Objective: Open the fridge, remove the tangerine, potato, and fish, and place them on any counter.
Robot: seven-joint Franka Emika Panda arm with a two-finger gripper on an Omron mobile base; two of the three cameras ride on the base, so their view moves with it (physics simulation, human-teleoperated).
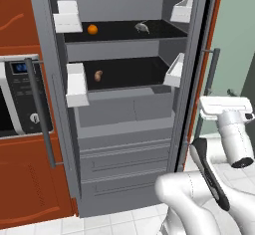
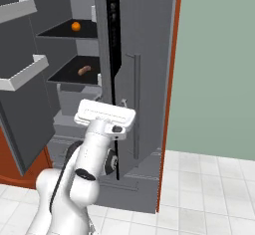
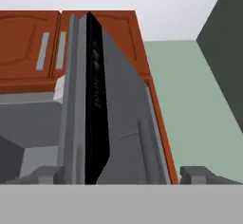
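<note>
Standing open, the fridge [image 1: 124,114] shows both doors swung wide, white door bins [image 1: 75,84] on each. Tangerine [image 1: 92,29] sits on the fridge's upper shelf toward its left, fish [image 1: 142,27] on that same shelf further right, well apart. Potato [image 1: 98,75] lies on the shelf below, under the tangerine. Gripper [image 3: 121,175] is beside the fridge's right door edge near its bar handle [image 2: 135,104], jaws spread wide, nothing between them. Microwave [image 1: 17,97] sits left of the fridge.
</note>
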